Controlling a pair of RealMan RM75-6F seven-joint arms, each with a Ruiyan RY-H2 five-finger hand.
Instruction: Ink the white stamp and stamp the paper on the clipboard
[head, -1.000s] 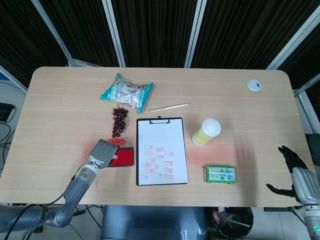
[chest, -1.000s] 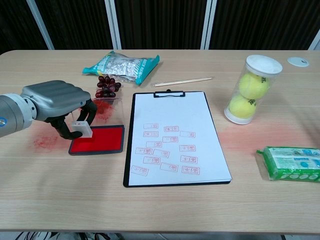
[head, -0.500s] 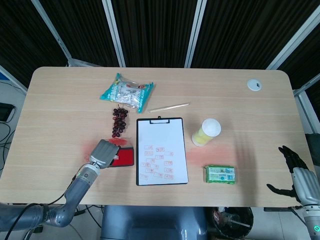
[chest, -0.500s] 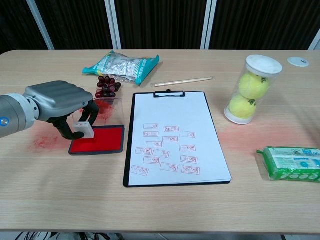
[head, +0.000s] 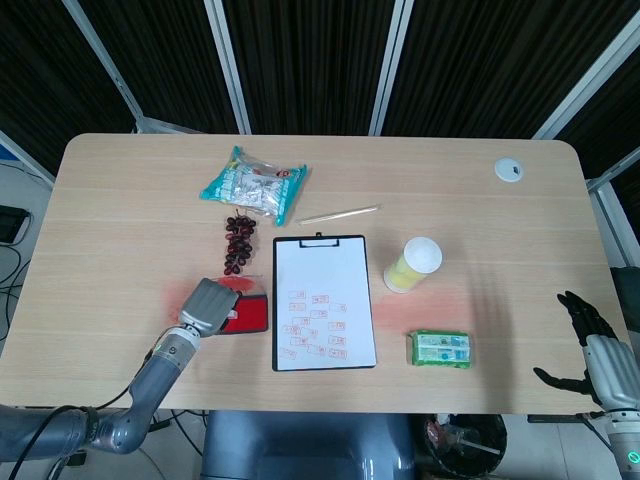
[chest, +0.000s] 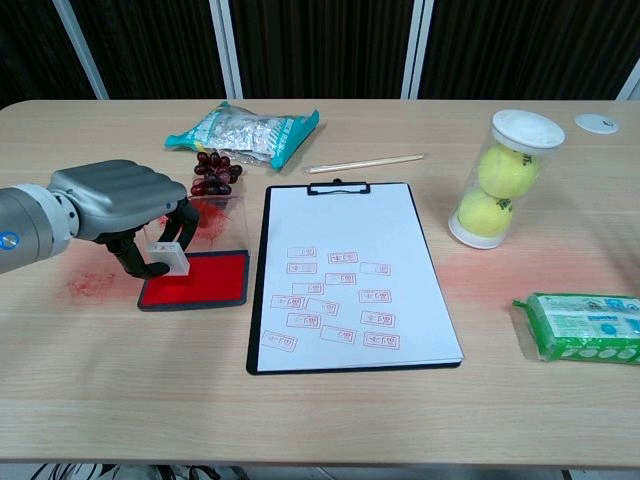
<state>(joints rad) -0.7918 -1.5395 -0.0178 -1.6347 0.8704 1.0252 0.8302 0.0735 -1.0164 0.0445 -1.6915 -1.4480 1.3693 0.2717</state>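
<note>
My left hand (chest: 120, 205) (head: 205, 306) holds the white stamp (chest: 167, 257) over the left part of the red ink pad (chest: 200, 279) (head: 247, 315); I cannot tell whether the stamp touches the pad. To the pad's right lies the black clipboard (chest: 258, 290) with white paper (chest: 340, 240) (head: 320, 280) that bears several red stamp marks on its lower half. My right hand (head: 590, 350) hangs off the table's right front corner, fingers spread and holding nothing; the chest view does not show it.
Dark grapes (chest: 213, 172) and a teal snack bag (chest: 245, 130) lie behind the ink pad. A wooden stick (chest: 365, 163) lies above the clipboard. A tube of tennis balls (chest: 505, 180), a green packet (chest: 585, 325) and a small white lid (chest: 597, 123) are to the right.
My left hand with the stamp has stayed over the ink pad. The right hand has not moved.
</note>
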